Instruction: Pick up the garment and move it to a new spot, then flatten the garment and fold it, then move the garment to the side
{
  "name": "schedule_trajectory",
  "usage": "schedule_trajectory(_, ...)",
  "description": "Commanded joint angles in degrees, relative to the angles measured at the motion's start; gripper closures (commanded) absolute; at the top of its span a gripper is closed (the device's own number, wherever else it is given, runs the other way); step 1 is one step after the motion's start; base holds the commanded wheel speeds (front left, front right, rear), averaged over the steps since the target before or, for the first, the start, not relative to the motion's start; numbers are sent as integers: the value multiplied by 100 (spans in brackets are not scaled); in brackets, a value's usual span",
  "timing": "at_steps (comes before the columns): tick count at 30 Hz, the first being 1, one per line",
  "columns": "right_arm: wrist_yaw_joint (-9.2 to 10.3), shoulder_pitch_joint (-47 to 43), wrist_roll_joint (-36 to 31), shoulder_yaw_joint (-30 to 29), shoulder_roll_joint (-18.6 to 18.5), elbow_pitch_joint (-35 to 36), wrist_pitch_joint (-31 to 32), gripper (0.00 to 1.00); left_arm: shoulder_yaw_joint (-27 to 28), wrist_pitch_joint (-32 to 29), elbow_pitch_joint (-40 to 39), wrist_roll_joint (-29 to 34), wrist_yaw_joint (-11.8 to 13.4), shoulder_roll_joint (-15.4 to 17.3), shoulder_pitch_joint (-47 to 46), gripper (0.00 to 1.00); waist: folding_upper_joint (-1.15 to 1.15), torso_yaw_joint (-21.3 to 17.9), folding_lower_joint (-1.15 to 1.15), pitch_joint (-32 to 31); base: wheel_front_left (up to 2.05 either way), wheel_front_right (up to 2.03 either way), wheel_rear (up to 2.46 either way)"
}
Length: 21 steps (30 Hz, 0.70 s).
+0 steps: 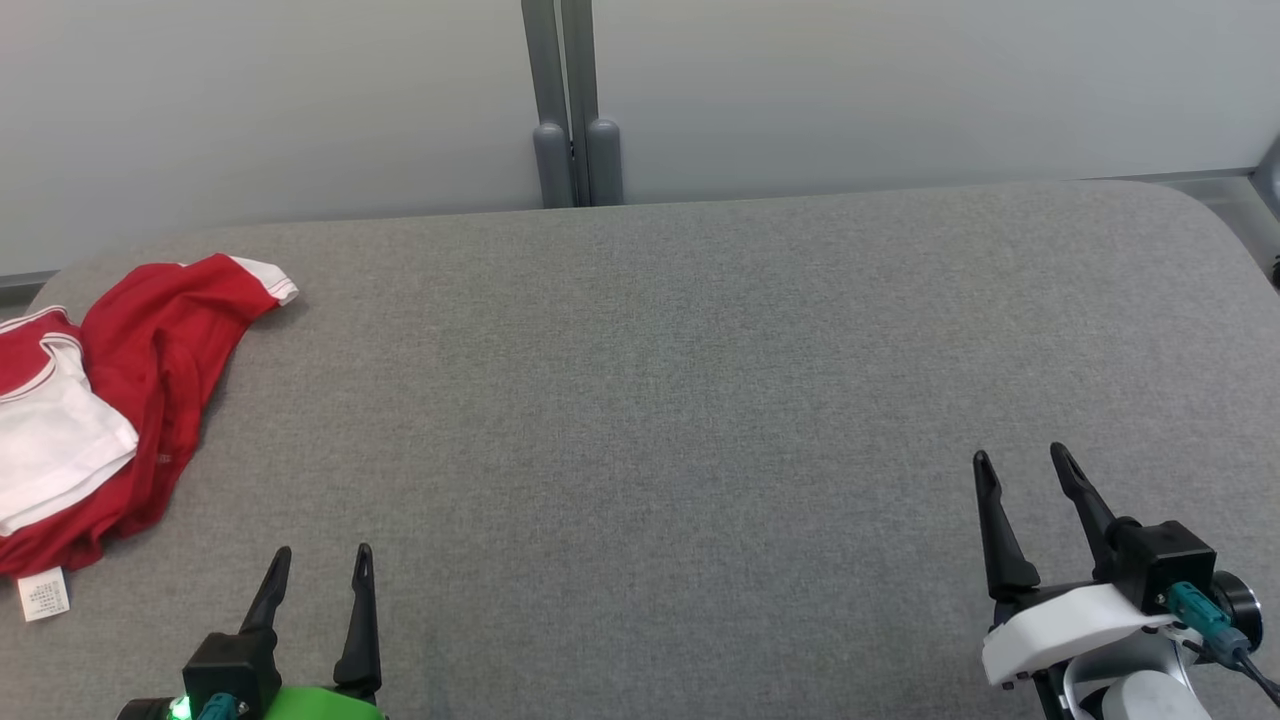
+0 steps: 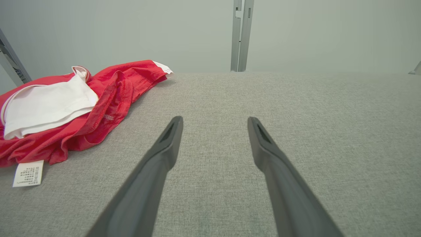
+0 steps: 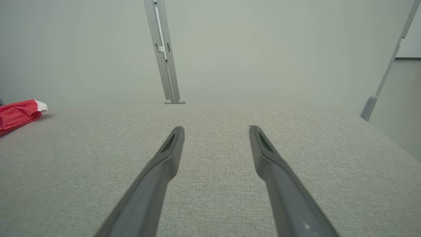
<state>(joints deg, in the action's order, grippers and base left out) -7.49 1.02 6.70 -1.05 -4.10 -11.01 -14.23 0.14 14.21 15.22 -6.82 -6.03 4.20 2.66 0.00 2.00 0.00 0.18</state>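
Your garment (image 1: 150,380), red with white panels, lies crumpled on the grey table (image 1: 700,400), far left of the twin posts (image 1: 575,150) and nearer you than them, its white care label (image 1: 44,594) at the near end. Your left end effector (image 1: 324,550) is released, fingers spread, near-left of the posts and just clear of the garment. Your right end effector (image 1: 1021,452), also released and empty, sits near-right of the posts.
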Motion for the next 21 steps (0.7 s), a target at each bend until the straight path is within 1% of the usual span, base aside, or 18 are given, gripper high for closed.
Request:
schedule_trajectory(1, 0, -62, -140, 5, -9, -3, -56, 0, 42, 60, 14, 98, -16, -7, 45, 0, 0, -6, 0, -1, 0, 0, 0)
schedule_trajectory(4, 0, -70, -221, -4, 0, -14, -83, 0, 80, 77, 65, 112, -40, -29, 32, 0, 0, -11, 0, 5, 0, 0, 0)
schedule_trajectory(12, 1, -93, -30, -121, 52, -80, -100, 0, 165, 103, 173, 27, -93, -75, -36, 0, 0, -19, 0, -5, 0, 0, 0)
schedule_trajectory(21, 1, -110, -46, -105, 70, -106, -100, 0, 208, 103, 225, -8, -129, -106, -68, 0, 0, -23, 0, -12, 0, 0, 0)
